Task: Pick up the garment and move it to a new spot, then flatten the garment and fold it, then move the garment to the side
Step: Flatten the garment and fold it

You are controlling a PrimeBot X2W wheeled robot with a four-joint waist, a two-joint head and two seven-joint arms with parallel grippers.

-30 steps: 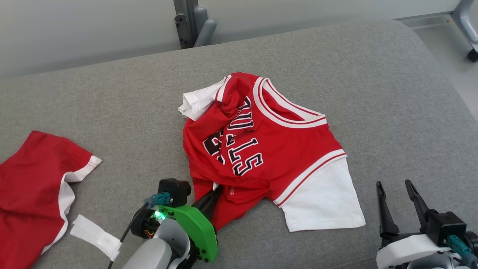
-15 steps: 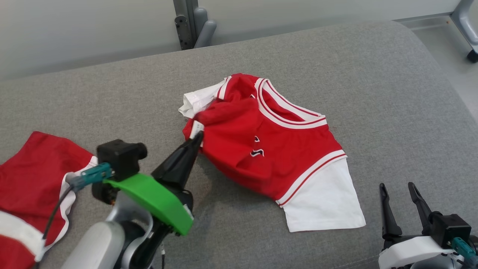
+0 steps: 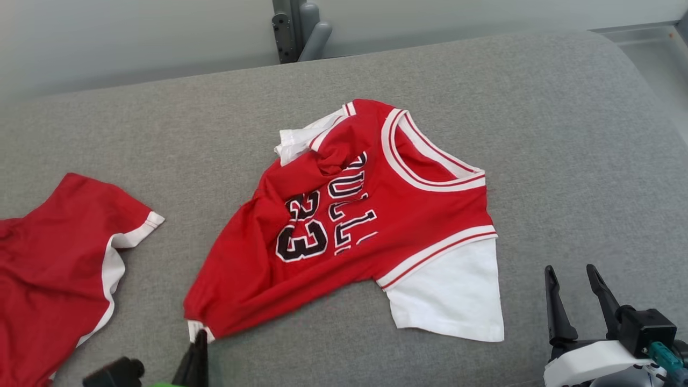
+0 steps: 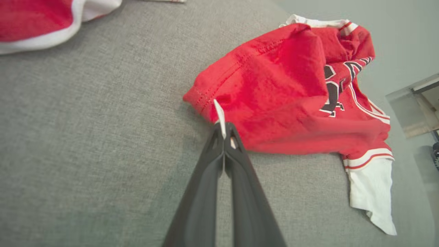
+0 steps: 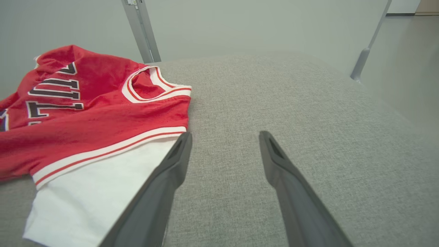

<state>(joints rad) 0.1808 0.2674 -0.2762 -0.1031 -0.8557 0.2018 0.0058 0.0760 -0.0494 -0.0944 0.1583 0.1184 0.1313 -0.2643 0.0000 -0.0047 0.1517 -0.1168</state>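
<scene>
A red basketball jersey with white sleeves (image 3: 355, 215) lies partly spread in the middle of the grey cushion (image 3: 537, 134), its black lettering and number facing up. At the bottom edge of the head view my left gripper (image 3: 200, 337) is shut on the white tag at the jersey's lower hem corner. The left wrist view shows its closed tips (image 4: 223, 127) pinching that tag, with the jersey (image 4: 295, 89) stretching away. My right gripper (image 3: 572, 274) stands open at the lower right, apart from the white sleeve (image 3: 451, 295). In the right wrist view the open fingers (image 5: 224, 137) hover beside the jersey (image 5: 85, 109).
A second red garment with white trim (image 3: 59, 258) lies at the cushion's left edge. A grey metal post (image 3: 295, 27) rises behind the cushion. Bare cushion stretches to the right of the jersey and along the front.
My left gripper pulled the hem corner up over the jersey, then back toward the near left, spreading the body so the number now shows. The camera shifted slightly. The right gripper stayed put.
</scene>
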